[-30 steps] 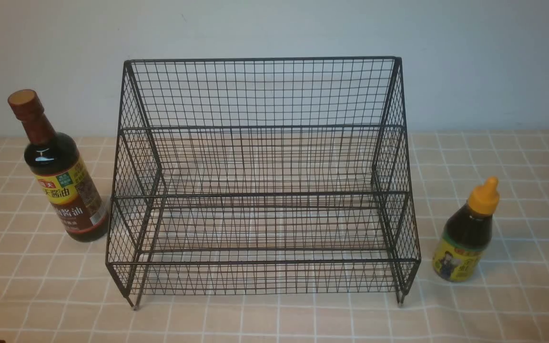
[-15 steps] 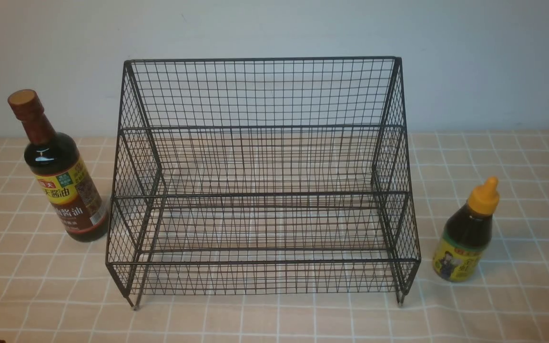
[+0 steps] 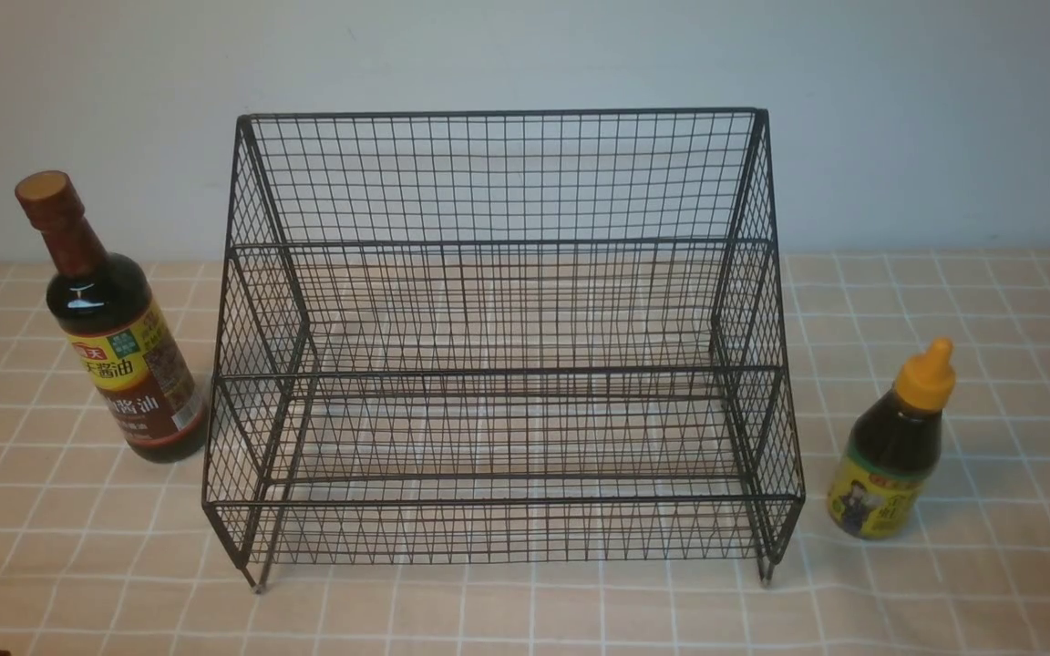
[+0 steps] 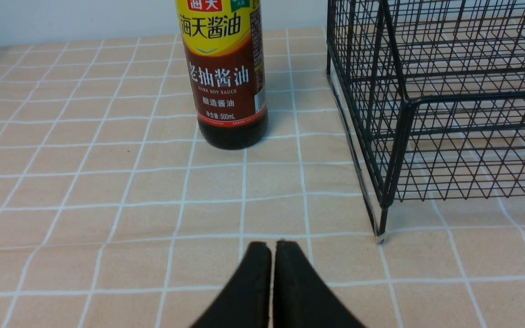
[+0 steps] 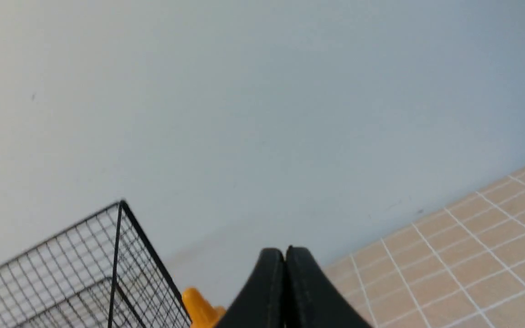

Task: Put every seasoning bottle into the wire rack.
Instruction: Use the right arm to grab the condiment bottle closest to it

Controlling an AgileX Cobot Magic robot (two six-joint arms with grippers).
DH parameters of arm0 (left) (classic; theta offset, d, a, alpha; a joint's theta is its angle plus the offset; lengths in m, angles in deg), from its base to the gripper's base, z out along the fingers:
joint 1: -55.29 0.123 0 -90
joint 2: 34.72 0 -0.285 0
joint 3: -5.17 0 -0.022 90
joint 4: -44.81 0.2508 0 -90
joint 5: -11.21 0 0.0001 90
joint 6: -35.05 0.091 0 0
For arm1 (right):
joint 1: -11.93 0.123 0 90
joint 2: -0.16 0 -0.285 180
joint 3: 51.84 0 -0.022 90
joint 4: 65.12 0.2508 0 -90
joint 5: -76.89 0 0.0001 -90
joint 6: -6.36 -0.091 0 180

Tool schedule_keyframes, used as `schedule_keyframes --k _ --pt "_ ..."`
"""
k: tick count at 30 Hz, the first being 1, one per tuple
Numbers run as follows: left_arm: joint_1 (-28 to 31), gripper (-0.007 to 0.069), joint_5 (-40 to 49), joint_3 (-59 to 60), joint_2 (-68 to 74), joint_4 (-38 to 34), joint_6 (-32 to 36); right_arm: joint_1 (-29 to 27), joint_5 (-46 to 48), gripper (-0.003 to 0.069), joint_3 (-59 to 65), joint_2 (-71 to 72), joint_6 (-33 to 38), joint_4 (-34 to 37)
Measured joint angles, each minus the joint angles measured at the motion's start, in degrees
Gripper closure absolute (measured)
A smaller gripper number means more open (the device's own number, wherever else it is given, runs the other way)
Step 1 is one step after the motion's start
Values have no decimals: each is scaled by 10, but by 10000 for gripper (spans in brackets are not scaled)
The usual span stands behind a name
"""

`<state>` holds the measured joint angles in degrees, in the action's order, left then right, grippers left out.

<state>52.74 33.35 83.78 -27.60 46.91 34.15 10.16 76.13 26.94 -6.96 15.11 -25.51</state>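
The tall bottle (image 3: 115,351) stands on the desk (image 3: 990,310) just left of the wire rack (image 3: 507,364), the short bottle (image 3: 894,451) near its right (both upright), and the left pincer (image 4: 269,249) and right pincer (image 5: 285,253) are clenched tight.

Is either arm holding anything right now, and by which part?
Nothing is held. The left tool and right tool are shut and empty; the tall bottle and short bottle stand untouched.

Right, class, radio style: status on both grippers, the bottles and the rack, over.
Left gripper, right gripper shut, empty. Tall bottle upright left of wire rack, short bottle upright right; neither inside. No obstruction seen.
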Motion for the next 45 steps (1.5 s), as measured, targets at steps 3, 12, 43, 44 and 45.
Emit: schedule_keyframes --k 3,12,43,44,45 --pt "0 631 0 0 0 0 0 0 -12 673 0 0 48 20" --pt "0 631 0 0 0 0 0 0 -46 673 -72 -13 49 49" --pt "0 631 0 0 0 0 0 11 390 48 -476 -694 259 7" --pt "0 631 0 0 0 0 0 21 387 46 -476 -704 264 6" --pt "0 631 0 0 0 0 0 33 381 45 -476 -713 269 5"
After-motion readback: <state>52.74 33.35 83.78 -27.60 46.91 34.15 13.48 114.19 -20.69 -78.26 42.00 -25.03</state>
